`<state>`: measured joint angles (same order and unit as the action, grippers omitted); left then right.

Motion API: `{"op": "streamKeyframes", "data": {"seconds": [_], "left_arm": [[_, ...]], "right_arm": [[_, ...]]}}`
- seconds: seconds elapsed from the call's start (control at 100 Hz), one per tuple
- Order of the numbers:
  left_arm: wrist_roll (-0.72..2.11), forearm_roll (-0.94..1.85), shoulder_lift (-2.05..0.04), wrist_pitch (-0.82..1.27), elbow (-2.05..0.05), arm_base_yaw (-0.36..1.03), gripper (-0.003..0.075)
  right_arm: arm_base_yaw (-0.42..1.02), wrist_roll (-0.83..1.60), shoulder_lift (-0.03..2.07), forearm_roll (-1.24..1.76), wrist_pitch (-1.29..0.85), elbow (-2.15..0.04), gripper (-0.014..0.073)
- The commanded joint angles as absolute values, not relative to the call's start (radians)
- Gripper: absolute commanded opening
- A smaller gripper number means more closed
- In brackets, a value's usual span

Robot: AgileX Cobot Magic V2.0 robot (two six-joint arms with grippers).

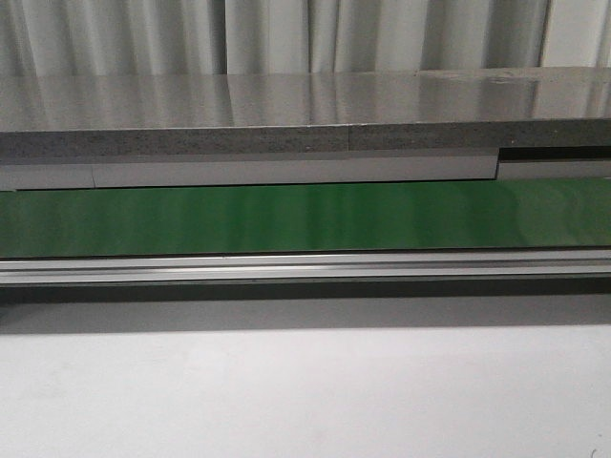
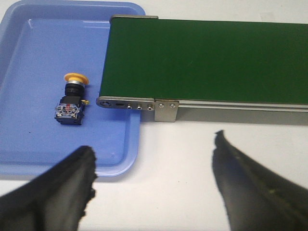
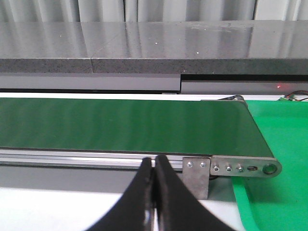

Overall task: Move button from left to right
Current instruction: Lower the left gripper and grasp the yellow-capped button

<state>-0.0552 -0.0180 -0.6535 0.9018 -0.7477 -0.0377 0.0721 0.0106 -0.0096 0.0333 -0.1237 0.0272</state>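
Observation:
The button (image 2: 72, 100), a yellow-orange cap on a black body with blue marks, lies on its side in a blue tray (image 2: 29, 144) in the left wrist view, near the end of the green conveyor belt (image 2: 207, 57). My left gripper (image 2: 155, 154) is open and empty over the white table, beside the tray's near corner and apart from the button. My right gripper (image 3: 154, 163) is shut and empty in front of the belt's other end (image 3: 144, 125). Neither gripper nor the button shows in the front view.
The belt (image 1: 305, 218) runs across the front view behind a metal rail (image 1: 305, 267), with a grey stone ledge (image 1: 286, 114) behind it. A green tray (image 3: 284, 144) lies at the belt's right end. White table (image 1: 305, 391) spreads in front.

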Motion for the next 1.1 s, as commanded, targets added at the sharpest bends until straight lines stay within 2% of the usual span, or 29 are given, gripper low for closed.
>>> {"op": "streamKeyframes", "data": {"seconds": [0.0,0.21,0.33,0.46,0.7,0.82,1.09], "left_arm": [[-0.061,-0.007,-0.660,0.834,-0.782,-0.038,0.0652],[-0.061,0.016,-0.660,0.833,-0.782,-0.038,0.0648],[-0.061,0.006,-0.678,0.839,-0.808,-0.039,0.0610],[-0.134,-0.102,-0.755,0.855,-0.865,-0.039,0.0577],[-0.197,-0.235,-0.968,0.892,-0.982,-0.039,0.0575],[-0.199,-0.235,-1.062,0.880,-1.036,-0.089,0.0575],[-0.188,-0.221,-1.244,0.846,-1.121,-0.297,0.0575]], "right_arm": [[0.071,0.013,-0.029,0.037,-0.038,0.013,-0.0068],[0.071,0.013,-0.029,0.037,-0.038,0.013,-0.0068],[0.071,0.013,-0.029,0.037,-0.038,0.013,-0.0068],[0.071,0.013,-0.029,0.037,-0.038,0.013,-0.0068],[0.071,0.013,-0.029,0.037,-0.038,0.013,-0.0068],[0.071,0.013,-0.029,0.037,-0.038,0.013,-0.0068],[0.071,0.013,-0.029,0.037,-0.038,0.013,-0.0068]]}}
